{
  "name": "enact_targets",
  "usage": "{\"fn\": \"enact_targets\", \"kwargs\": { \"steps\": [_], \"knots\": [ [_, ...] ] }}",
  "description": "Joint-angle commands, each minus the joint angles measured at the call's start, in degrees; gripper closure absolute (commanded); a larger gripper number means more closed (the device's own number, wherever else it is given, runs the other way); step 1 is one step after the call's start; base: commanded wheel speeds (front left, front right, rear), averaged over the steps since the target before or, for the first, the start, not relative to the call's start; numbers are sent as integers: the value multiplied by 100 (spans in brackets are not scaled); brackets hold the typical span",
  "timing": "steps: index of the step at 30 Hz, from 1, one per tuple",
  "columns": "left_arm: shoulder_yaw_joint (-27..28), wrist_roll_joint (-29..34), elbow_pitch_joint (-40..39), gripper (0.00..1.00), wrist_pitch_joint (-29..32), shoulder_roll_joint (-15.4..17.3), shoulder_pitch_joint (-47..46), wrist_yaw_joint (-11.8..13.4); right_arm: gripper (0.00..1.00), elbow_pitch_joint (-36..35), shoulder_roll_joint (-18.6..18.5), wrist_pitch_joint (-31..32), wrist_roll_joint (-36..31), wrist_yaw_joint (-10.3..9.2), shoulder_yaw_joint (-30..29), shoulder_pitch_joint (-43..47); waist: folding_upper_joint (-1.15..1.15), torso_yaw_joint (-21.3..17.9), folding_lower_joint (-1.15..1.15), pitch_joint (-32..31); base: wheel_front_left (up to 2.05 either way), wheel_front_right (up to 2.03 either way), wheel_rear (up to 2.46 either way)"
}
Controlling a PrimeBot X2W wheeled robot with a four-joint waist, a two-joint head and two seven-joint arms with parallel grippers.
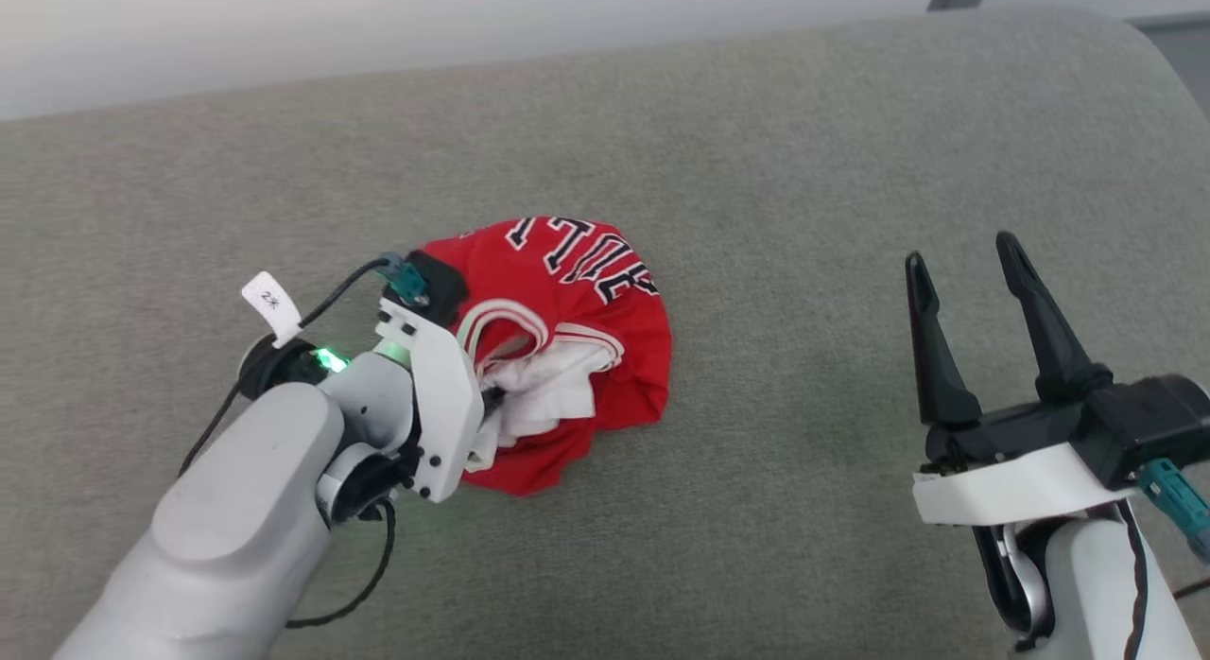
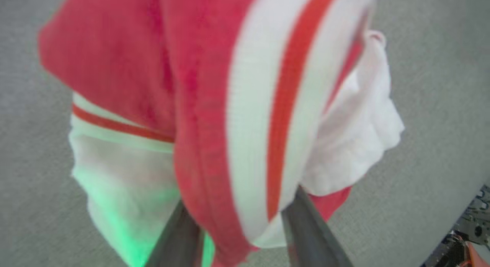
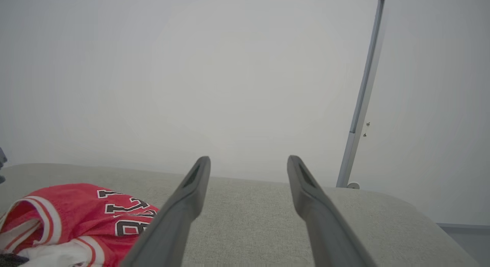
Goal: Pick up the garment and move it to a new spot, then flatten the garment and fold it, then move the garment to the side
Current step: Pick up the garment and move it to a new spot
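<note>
garment (image 1: pixel 577 291) crumpled in a heap on grey cushion (image 1: pixel 803 140); left gripper (image 2: pixel 239 200) at garment's left edge, fingers (image 2: pixel 306 228) straddling its striped trim, can't tell if clamped; right gripper (image 1: pixel 959 253) well right of garment, fingers spread, empty

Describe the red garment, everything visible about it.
The garment is a red soft-fabric shirt with white sleeve fabric, red-and-white striped trim and black, white-outlined lettering. It lies crumpled in a heap on the gray upholstered surface, lettering on the far side, white fabric bunched nearer the robot. The left gripper straddles a fold of striped trim; whether it clamps is unclear. The right gripper stands apart, open.
</note>
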Motion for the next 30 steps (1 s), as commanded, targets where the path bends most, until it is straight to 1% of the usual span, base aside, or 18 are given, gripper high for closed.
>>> {"fn": "enact_targets", "kwargs": {
  "steps": [1,4,7,9,10,12,14,16,19,23,25,30],
  "knots": [
    [45,14,-11,0,-85,54,-76,2,0,43,-11,-30,10,0,-14,55,0,100,0,-101,0,0,0],
    [210,-87,-179,0,-381,69,-17,56,0,109,-62,-30,27,0,-73,145,0,229,0,-244,0,0,0],
    [424,-138,-424,0,-827,120,124,132,0,151,-97,-29,19,0,-118,224,0,344,0,-381,0,0,0],
    [521,-51,-590,0,-1153,218,246,155,0,204,-148,-29,37,0,-166,274,0,414,0,-469,0,0,0],
    [583,-111,-660,0,-1299,233,334,156,0,216,-172,-29,38,0,-175,300,0,447,0,-516,0,0,0],
    [730,-54,-806,0,-1680,349,447,216,0,257,-201,-30,49,0,-201,359,0,501,0,-609,0,0,0],
    [890,-100,-906,0,-2034,399,645,291,0,296,-231,-30,89,0,-246,386,0,540,0,-701,0,0,0],
    [1014,-6,-1031,0,-2450,502,812,331,0,352,-263,-30,125,0,-302,433,0,563,0,-789,0,0,0],
    [1255,-26,-1197,0,-3038,593,1163,501,0,455,-310,-29,145,0,-347,506,0,599,0,-913,0,0,0],
    [1544,-80,-1339,0,-3642,688,1656,694,0,539,-372,-29,105,0,-374,595,0,636,0,-1040,0,0,0],
    [1647,-141,-1381,0,-3923,752,1923,687,0,584,-397,-29,85,0,-386,623,0,641,0,-1088,0,0,0],
    [1960,-203,-1463,0,-4591,861,2521,804,0,624,-414,-29,101,0,-453,730,0,663,0,-1184,0,0,0]
  ]
}}
